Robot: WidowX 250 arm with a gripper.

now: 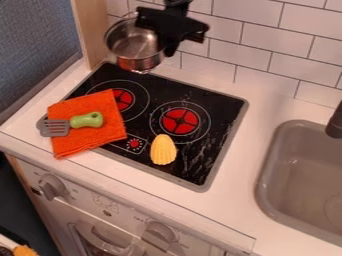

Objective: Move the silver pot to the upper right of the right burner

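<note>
Holding the silver pot [123,47] with the black gripper [169,46], closed on its right side, up by the tiled wall [252,40] and over the back left part of the stove [217,109]. Well apart from the right burner [179,121]. Below, see an orange cloth [100,141] draped over the front left corner, partly covering the left burner [124,97], with a spatula [55,128] on top (green handle, gray blade). Note yellow corn [163,150] just in front of the right burner, and to the right, a sink [290,195].
</note>
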